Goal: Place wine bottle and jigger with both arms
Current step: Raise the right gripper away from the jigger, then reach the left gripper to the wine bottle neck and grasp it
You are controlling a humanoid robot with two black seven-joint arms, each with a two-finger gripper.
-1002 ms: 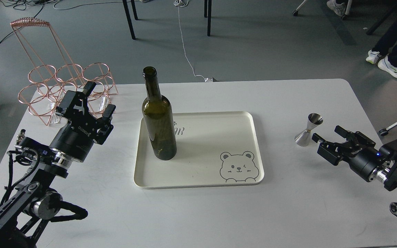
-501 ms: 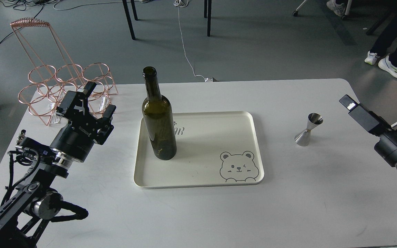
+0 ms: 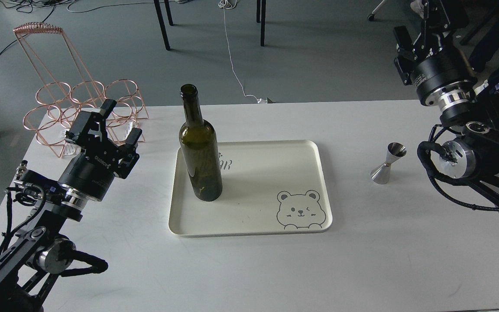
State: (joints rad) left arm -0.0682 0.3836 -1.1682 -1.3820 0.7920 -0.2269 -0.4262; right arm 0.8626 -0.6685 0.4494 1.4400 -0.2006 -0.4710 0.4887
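The left gripper [image 3: 117,123] hovers above the white surface [image 3: 362,242] with its two fingers [image 3: 105,109] spread wide and nothing between them. They point up and away toward the copper wire rack [image 3: 80,104] standing at the far left corner of the surface. The right gripper [image 3: 418,26] is raised high at the far right, above the surface's edge. It is seen dark and partly cut off by the top of the view, so whether its fingers are wide or narrow cannot be told.

The wine bottle [image 3: 200,151] is a tall dark olive-green glass bottle with a long narrow neck, an open mouth and no label. It stands upright inside the cream tray [image 3: 271,229], near the tray's left rim. The tray lies at the middle of the surface and carries a printed bear face at its near right corner. The jigger [image 3: 388,164] is a small shiny silver hourglass-shaped cup, standing upright on the bare surface to the right of the tray, apart from it.

The bottle stands to the right of the left fingers, apart from them, with open surface between. The jigger stands well below and to the left of the right gripper, just left of that arm's thick joints [image 3: 457,156].
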